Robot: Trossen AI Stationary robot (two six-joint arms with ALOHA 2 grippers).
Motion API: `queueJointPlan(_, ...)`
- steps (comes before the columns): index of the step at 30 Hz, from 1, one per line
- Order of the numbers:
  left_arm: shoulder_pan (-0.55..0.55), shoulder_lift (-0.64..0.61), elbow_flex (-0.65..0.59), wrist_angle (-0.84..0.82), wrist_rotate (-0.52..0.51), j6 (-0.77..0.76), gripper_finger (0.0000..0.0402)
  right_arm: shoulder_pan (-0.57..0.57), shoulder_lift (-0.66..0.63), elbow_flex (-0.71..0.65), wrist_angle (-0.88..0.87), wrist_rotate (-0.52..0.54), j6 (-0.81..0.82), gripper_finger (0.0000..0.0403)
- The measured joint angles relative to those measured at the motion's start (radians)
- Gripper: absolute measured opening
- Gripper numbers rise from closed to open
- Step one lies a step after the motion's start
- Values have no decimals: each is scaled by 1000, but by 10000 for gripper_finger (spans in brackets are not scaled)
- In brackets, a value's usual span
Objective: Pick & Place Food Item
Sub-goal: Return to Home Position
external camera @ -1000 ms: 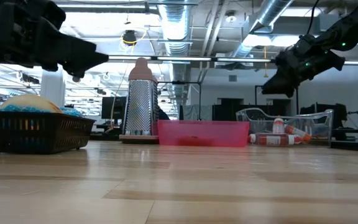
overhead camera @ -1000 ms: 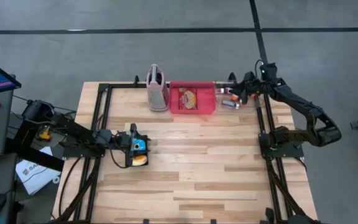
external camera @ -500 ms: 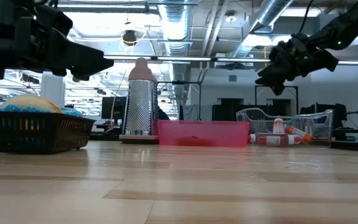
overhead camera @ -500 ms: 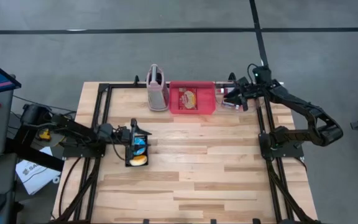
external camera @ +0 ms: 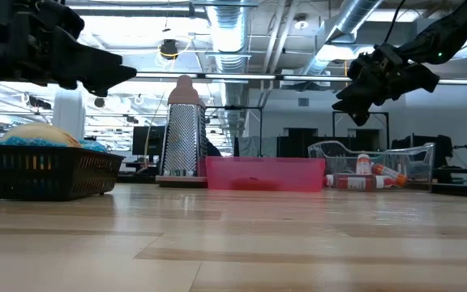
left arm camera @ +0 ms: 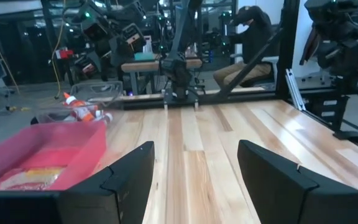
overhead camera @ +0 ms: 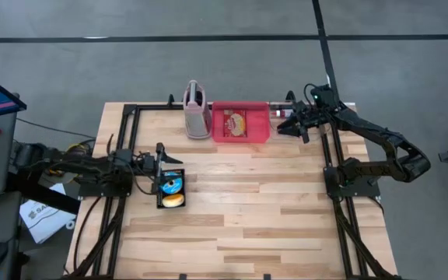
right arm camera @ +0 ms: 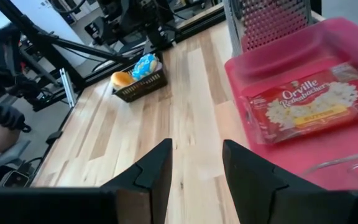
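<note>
A red tray at the table's far edge holds a flat popcorn packet. A black basket at the left holds a yellow bun and a blue-frosted donut. My left gripper hangs level just above the basket's far end, open, with nothing between its fingers. My right gripper hovers beside the tray's right end, open and empty, tipped slightly down, looking across the tray.
A metal grater stands upright just left of the tray. A clear bin with small bottles sits right of the tray, under my right arm. Black frame rails run along both sides. Bare wood lies in the middle and near part.
My left gripper has drawn back toward the table's left edge and a little toward the far edge, off the middle of the basket. My right gripper has moved toward the table's near edge, beside the red tray's right end, swinging round to face the tray.
</note>
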State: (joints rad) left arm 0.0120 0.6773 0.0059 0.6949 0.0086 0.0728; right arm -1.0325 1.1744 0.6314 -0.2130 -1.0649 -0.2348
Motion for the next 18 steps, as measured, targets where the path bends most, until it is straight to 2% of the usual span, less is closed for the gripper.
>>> queueJointPlan(5,-5,-188,0,-193,0,-25,227,11,0,0,-7,0,0,134)
queueJointPlan(10,-13,-245,0,-282,-18,-21,227,16,0,0,-7,1,16,134)
queueJointPlan(18,-13,-344,0,-368,18,-12,227,64,0,0,26,31,37,134)
